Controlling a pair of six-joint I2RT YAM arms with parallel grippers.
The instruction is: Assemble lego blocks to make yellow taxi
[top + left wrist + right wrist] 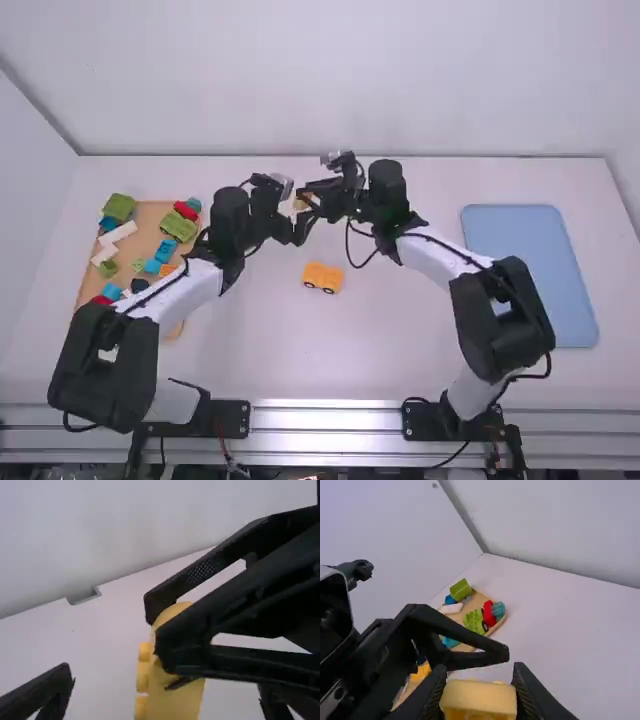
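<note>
right gripper (311, 201): closed on a yellow block (172, 700), one finger to each side, held above the table (390, 350). studs noted along one side of the block. left gripper (289, 211): open, fingers well apart, facing the right gripper at the block; whether they touch it cannot be told. yellow wheeled piece (322, 277): on the table, on the near side of the two grippers, black wheels towards the near side. wooden tray (150, 216): at left, bearing green, red, blue and white pieces. blue tray (530, 270): flat at right.
</note>
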